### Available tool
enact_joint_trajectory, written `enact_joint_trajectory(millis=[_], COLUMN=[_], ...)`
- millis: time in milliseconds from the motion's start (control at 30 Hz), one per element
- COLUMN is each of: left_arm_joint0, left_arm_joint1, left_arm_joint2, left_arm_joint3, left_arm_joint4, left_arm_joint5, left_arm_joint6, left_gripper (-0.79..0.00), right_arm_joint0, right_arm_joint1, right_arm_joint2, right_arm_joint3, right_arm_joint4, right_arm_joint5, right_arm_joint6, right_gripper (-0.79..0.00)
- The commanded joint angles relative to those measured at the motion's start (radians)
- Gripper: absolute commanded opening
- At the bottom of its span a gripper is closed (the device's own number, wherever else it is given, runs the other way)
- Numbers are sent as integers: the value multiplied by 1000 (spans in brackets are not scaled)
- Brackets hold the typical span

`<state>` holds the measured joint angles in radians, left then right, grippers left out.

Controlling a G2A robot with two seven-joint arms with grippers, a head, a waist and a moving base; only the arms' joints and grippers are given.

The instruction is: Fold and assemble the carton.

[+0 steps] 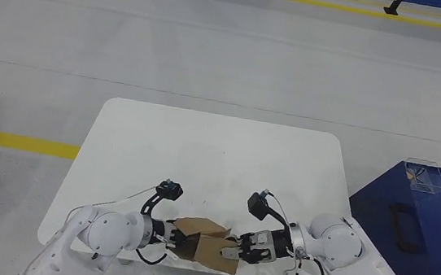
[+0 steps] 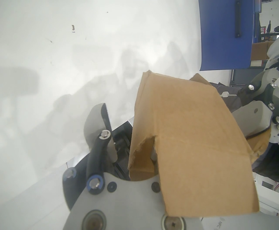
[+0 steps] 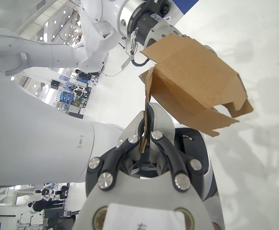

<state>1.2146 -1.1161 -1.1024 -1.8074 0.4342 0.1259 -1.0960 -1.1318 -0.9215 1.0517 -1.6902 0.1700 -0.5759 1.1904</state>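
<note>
Plainly, right pincer [image 3: 147, 113] nips the carton [image 3: 196, 76] flap; left pincer [image 1: 179, 235] opposite, half open.

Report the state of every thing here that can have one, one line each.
carton: partly folded, end flaps open, not yet assembled, held between the two claws near the table's front edge.
right claw: shut on the edge of one carton flap.
left claw: at the carton's opposite end, partly covered by one of its panels; about half open; whether it is moving cannot be told.
</note>
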Motion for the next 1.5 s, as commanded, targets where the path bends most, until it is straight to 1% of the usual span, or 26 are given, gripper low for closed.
enact_joint_trajectory(millis=[0,167,200,233,267,333,400,467,533,833,867,933,967,1033,1067,1133,1167,1200,1267,1333,1367,1467], left_arm_joint0=[-1,1,1,3,4,5,4,-3,-13,-15,-15,-10,-7,-27,-47,-68,-73,-99,-127,-150,-168,-190], left_arm_joint1=[1,3,5,6,7,9,9,8,6,5,5,4,1,-3,-6,-15,-23,-32,-43,-53,-59,-68], left_arm_joint2=[-2,-28,-34,-40,-47,-61,-79,-92,-109,-110,-110,-109,-115,-121,-122,-114,-105,-81,-43,-13,5,36], left_arm_joint3=[1,2,2,2,1,5,18,32,63,68,68,71,82,134,166,211,253,292,347,388,417,450], left_arm_joint4=[-11,-91,-95,-101,-113,-133,-166,-217,-286,-300,-300,-312,-385,-504,-541,-601,-691,-749,-794,-855,-872,-880], left_arm_joint5=[-5,-29,-29,-26,-20,-4,36,65,113,120,120,124,150,207,238,269,300,305,291,273,247,168], left_arm_joint6=[0,-4,-6,-6,-5,-7,-1,-2,4,2,2,8,5,-38,-39,8,2,-16,-16,-55,-65,-51], left_gripper=[-785,-785,-785,-785,-785,-785,-785,-785,-785,-785,-785,-785,-785,-785,-785,-785,-785,-785,-785,-785,-785,-785], right_arm_joint0=[3,17,21,24,26,26,26,27,27,27,26,18,1,-34,-53,-89,-108,-138,-182,-206,-217,-227], right_arm_joint1=[-1,-5,-6,-6,-7,-8,-7,-6,-6,-6,-6,-3,1,9,14,22,26,30,34,35,36,34], right_arm_joint2=[-2,-18,-22,-23,-22,-18,-12,-6,-6,-6,-1,17,44,100,132,186,217,245,269,278,281,272], right_arm_joint3=[4,23,26,28,30,34,45,49,49,49,49,31,14,-3,-8,-14,-20,-42,-72,-82,-83,-77], right_arm_joint4=[3,5,0,-11,-22,-37,-32,-27,-27,-27,-51,-150,-197,-223,-229,-248,-275,-320,-371,-390,-403,-436], right_arm_joint5=[0,15,18,24,32,42,40,39,39,39,48,75,89,97,100,118,143,173,200,209,217,239], right_arm_joint6=[-5,-20,-22,-28,-42,-72,-82,-88,-88,-88,-105,-164,-221,-290,-318,-369,-404,-447,-488,-497,-500,-509], right_gripper=[-785,-785,-631,-416,0,0,0,0,0,0,0,0,0,0,0,0,0,0,0,0,0,0])
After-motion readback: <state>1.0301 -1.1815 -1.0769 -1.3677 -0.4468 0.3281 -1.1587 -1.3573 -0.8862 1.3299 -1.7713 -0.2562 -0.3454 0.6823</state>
